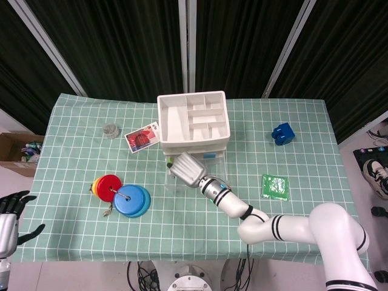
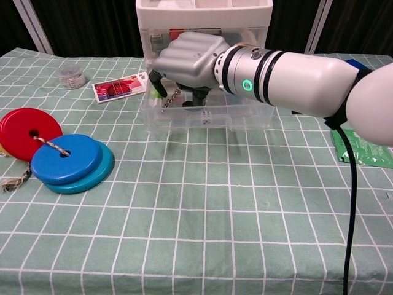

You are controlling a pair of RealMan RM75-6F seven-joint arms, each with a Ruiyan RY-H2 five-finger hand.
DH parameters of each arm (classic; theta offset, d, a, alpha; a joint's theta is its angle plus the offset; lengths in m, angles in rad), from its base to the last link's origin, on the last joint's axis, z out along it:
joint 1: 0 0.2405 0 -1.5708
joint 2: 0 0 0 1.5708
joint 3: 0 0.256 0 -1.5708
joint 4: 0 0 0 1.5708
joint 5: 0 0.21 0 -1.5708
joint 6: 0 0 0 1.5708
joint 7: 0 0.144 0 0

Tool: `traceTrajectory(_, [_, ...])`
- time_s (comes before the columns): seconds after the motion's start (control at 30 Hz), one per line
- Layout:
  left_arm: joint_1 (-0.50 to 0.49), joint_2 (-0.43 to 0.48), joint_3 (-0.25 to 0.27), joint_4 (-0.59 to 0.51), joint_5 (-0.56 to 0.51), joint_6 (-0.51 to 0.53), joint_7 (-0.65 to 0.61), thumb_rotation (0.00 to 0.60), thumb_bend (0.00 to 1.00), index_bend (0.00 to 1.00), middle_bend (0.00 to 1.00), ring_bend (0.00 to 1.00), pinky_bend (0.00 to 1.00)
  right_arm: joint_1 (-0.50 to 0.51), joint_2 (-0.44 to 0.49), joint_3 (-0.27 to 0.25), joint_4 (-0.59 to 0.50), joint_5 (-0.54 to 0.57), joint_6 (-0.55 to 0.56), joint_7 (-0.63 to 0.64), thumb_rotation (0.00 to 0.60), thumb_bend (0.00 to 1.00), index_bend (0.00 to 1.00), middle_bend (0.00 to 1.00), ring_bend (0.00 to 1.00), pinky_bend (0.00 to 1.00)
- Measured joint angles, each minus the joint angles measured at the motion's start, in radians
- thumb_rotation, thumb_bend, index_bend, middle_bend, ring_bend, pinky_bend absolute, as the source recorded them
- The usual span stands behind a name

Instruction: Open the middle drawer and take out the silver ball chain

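Chest view: the right hand (image 2: 187, 60) hangs over the pulled-out middle drawer (image 2: 206, 117) of the white drawer unit (image 2: 204, 12), fingers curled downward and open around the silver ball chain (image 2: 171, 100). The chain lies in the drawer between the thumb and fingers. Head view: the left hand (image 1: 13, 212) sits off the table's left edge, fingers spread, holding nothing. On the checked tablecloth (image 1: 182, 224) lie stacked red and blue discs (image 1: 121, 195), a picture card (image 1: 142, 137), a blue toy (image 1: 282, 133) and a green packet (image 1: 275, 187).
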Motion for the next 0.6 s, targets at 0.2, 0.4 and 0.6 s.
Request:
traceTrajectory(0.2, [0.002, 0.000, -0.001, 0.002, -0.001, 0.001, -0.003, 0.600, 0.04, 0.30, 0.22, 0.18, 0.19, 0.002, -0.014, 0.006, 0.023, -0.008, -0.014, 0.008, 0.600, 0.30, 0.40, 0.91, 0.90, 0.90])
traceTrajectory(0.4, [0.004, 0.001, -0.001, 0.004, -0.001, 0.001, -0.008, 0.600, 0.04, 0.30, 0.22, 0.18, 0.19, 0.000, -0.023, 0.008, 0.036, -0.014, -0.020, 0.010, 0.600, 0.31, 0.41, 0.91, 0.90, 0.90])
traceTrajectory(0.6, [0.003, 0.000, -0.003, 0.006, 0.002, 0.002, -0.012, 0.600, 0.04, 0.30, 0.22, 0.18, 0.19, -0.005, -0.032, 0.008, 0.051, -0.023, -0.019, 0.015, 0.600, 0.31, 0.48, 0.91, 0.90, 0.90])
